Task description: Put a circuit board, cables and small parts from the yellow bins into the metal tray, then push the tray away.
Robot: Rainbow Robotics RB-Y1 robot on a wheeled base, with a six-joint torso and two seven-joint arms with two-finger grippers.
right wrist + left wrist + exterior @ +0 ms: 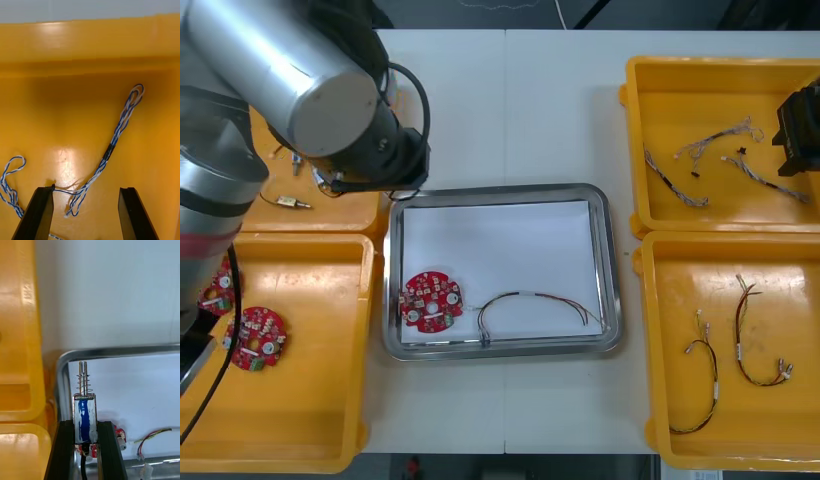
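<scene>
One table [510, 100] carries everything. Four bins flank the tray [605, 270]: left far bin [340, 215] and left near bin [310, 400] on its left, right far bin [700, 90] and right near bin [680, 280] on its right. The tray is white inside with a shiny rim.

Left arm [290, 80] crosses above the left far bin and ends beside the tray's far-left corner. Left gripper [85, 423] hangs over that corner, just inside the rim, fingers narrow and clamped on a part.

Right gripper [798, 125] is over the right far bin, well apart from the tray. Its fingers [37, 210] stand wide and grip nothing.

Boards: one board [430, 301] lies in the tray's near-left corner, against the left rim. Two spare boards [258, 338] lie in the left near bin, one partly under the arm.

Cables: a red-yellow cable [530, 305] curves along the tray's near rim, just right of the board and apart from it. Two dark cables [755, 335] lie in the right near bin. A blue-white cable [112, 150] lies on the right far bin's floor, one end between the right fingers. Its loose wire tips reach one finger; contact cannot be told.

Loose parts [292, 203] lie in the left far bin.

Held part [85, 416]: blue body in a metal frame, with a spring and two pins standing past the fingertips. Its height above the tray floor cannot be told.
</scene>
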